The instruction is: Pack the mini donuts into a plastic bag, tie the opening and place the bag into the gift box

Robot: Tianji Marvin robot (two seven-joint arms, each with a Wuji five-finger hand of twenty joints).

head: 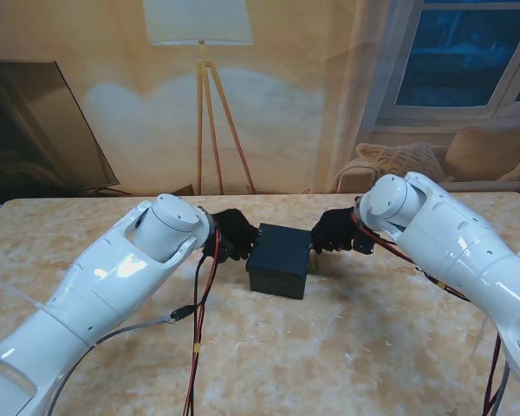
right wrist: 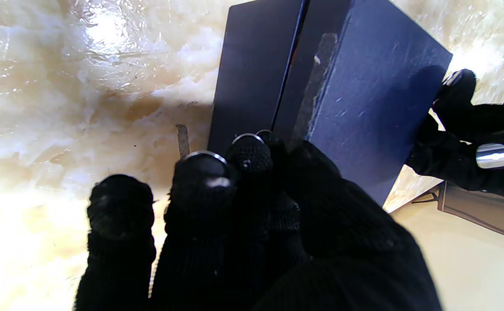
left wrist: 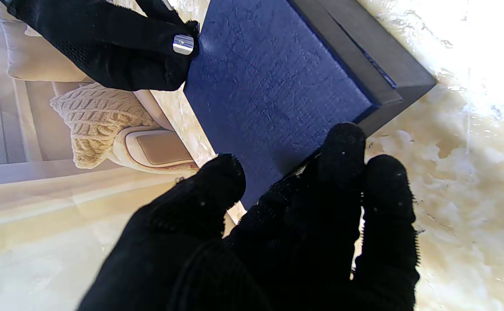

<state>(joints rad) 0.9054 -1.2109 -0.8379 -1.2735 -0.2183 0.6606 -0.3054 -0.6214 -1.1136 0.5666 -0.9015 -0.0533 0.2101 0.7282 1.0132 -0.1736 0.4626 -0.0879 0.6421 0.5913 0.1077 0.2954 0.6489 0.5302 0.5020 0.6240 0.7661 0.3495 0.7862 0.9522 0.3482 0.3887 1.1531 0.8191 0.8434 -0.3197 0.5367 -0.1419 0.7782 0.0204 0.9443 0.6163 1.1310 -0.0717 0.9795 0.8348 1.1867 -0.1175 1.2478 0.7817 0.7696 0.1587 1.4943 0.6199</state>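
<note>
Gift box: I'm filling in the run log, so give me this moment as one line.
gift box: lid on, mid-table | left robot hand: at box's left side | right robot hand: at box's right side | donuts, bag: not visible

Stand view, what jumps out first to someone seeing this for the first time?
A dark blue box with its lid on sits mid-table, and two black-gloved hands press on it from opposite sides: the left hand on its left edge, the right hand on its right. Behind the marble-look table stands a floor lamp against the wall. No donuts or bag show anywhere.
</note>
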